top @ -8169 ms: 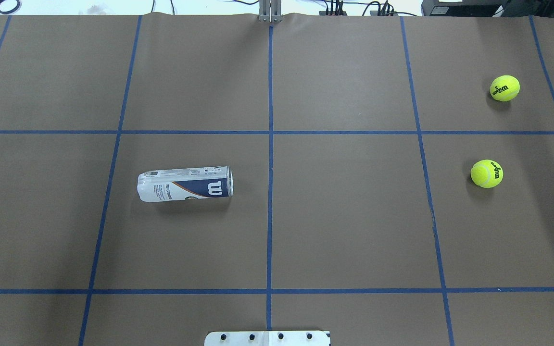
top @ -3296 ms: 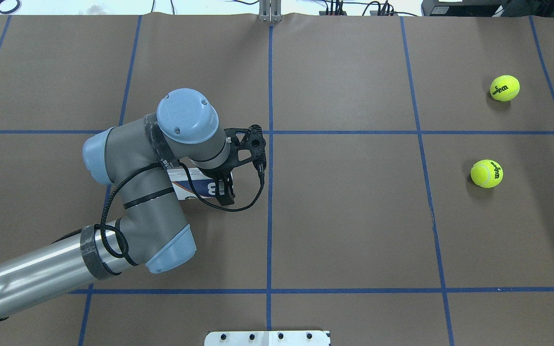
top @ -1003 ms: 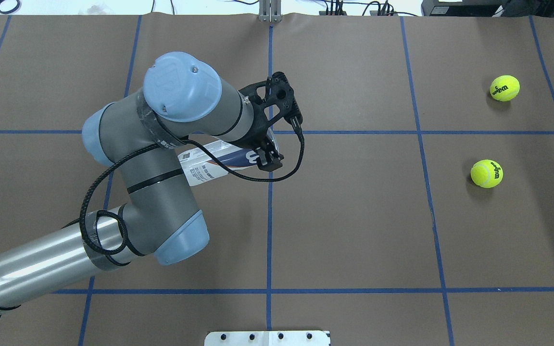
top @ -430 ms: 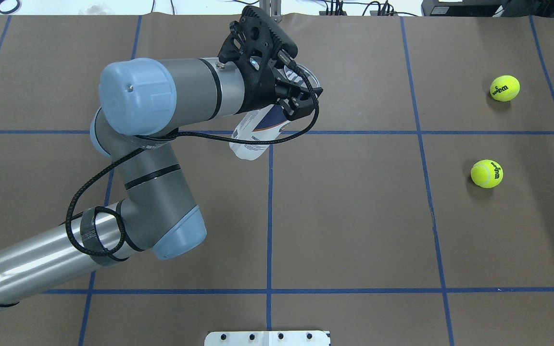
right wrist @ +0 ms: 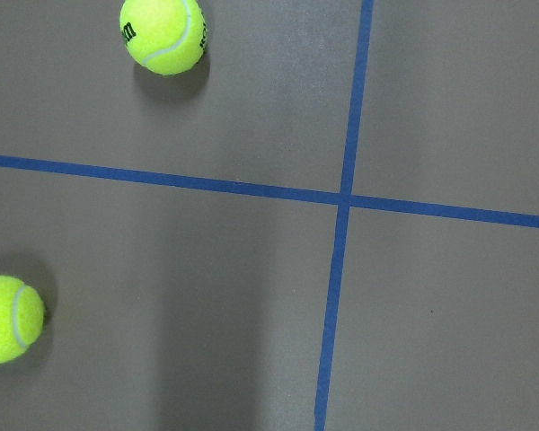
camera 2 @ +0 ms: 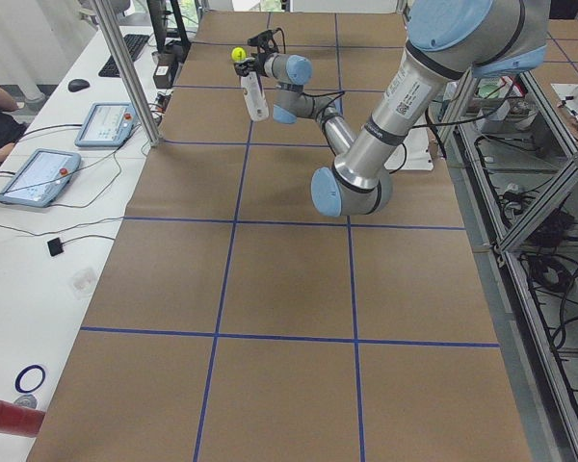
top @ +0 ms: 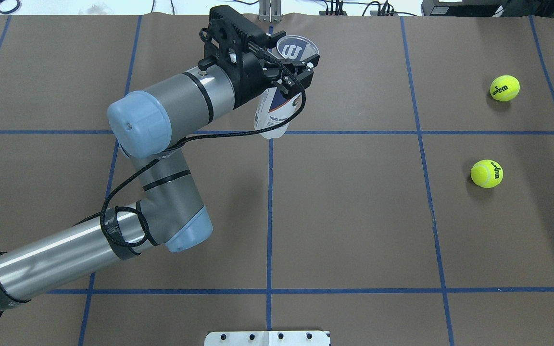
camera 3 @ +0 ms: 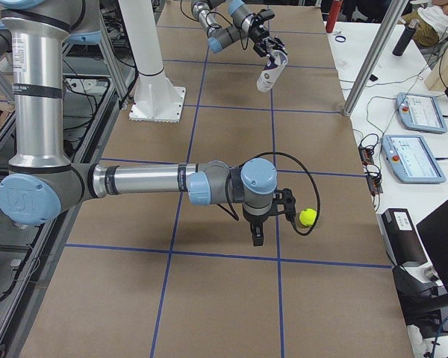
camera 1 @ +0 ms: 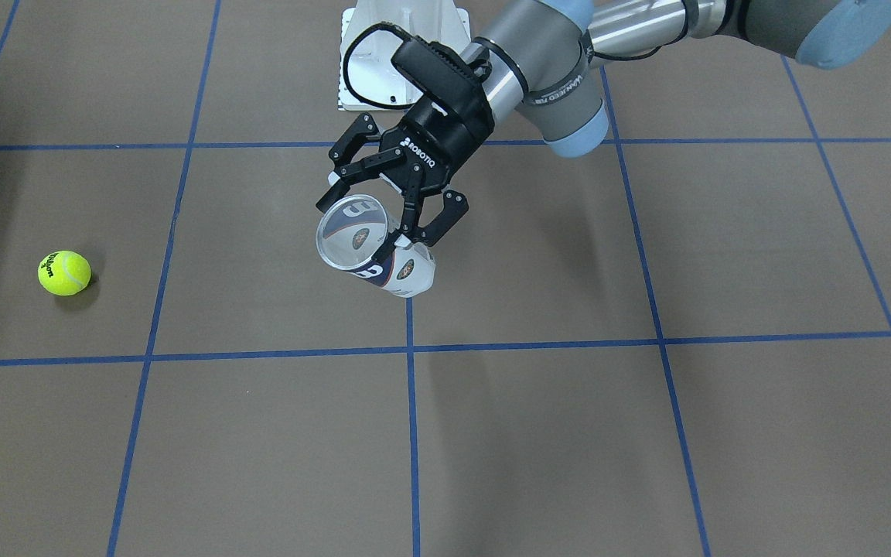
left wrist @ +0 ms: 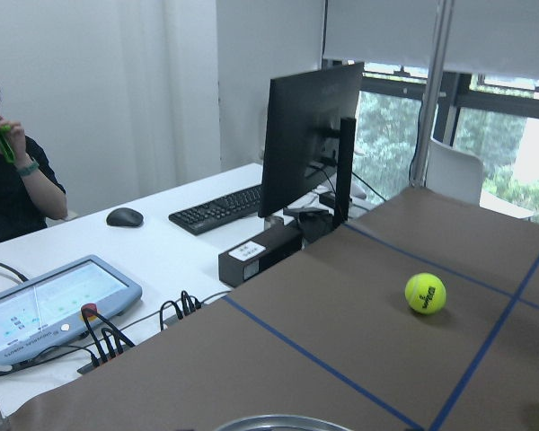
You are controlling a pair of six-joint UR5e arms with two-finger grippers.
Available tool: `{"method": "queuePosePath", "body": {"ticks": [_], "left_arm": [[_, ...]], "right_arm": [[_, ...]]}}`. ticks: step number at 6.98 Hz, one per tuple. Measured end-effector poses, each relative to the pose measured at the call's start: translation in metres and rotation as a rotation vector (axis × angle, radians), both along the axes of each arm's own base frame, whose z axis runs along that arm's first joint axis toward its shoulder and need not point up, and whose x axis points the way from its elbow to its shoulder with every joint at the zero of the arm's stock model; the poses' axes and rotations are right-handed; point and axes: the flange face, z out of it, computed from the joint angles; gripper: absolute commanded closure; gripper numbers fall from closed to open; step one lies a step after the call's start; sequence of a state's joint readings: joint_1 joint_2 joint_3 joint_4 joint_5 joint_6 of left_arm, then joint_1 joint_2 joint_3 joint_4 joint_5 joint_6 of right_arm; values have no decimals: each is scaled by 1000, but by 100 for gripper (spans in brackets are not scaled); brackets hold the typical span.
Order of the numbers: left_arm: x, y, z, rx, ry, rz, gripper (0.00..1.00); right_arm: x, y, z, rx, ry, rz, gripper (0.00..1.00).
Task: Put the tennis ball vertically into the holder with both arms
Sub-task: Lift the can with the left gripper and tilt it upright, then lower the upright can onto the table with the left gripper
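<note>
Trouble, if it comes, starts with the grip on the holder (top: pixel 277 91). The left tool (camera 1: pixel 384 224) has its fingers closed round the clear tube just under the metal rim, carrying it in the air over the far middle of the worktop (top: pixel 354 216), close to the centre tape line. The mouth faces upward but the tube leans, its base swung back toward the robot and resting on nothing. Thin plastic pinched that high can flex or slide, so I'd expect any downward push from a ball to drive the tube through the fingers or swing it further off vertical.

That lean is the second worry. A ball looks a snug fit for that mouth, and met at an angle it would likely catch the rim and bounce away. The black fingers sit beside the opening too, leaving little room for a second tool to come in.

Both tennis balls lie loose and well apart from the holder, on the robot's right side: one (top: pixel 505 88) farther out, one (top: pixel 486 173) nearer. The right tool (camera 3: pixel 258 227) hangs above that side holding nothing I can see; its fingers are spread. A clumsy approach would simply roll a ball off.
</note>
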State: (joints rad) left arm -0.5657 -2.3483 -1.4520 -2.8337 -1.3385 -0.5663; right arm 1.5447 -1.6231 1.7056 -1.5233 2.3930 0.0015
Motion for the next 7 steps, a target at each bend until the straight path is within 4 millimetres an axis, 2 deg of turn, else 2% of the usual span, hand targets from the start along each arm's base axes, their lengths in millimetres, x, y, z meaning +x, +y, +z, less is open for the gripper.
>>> {"method": "queuePosePath", "body": {"ticks": [2,4,5,7], "left_arm": [[31,6,58,35,158,-54,82],[43,21,120,64,236,-56,82],[42,26,136,78,242,-59,82],[37,31,146,112,259,-69,82]], "right_arm": [[0,-1,-1,1,0,0,0],[0,-1,1,-1,0,0,0],[0,-1,2,-4,0,0,0],[0,-1,3,-6,0,0,0]]}}
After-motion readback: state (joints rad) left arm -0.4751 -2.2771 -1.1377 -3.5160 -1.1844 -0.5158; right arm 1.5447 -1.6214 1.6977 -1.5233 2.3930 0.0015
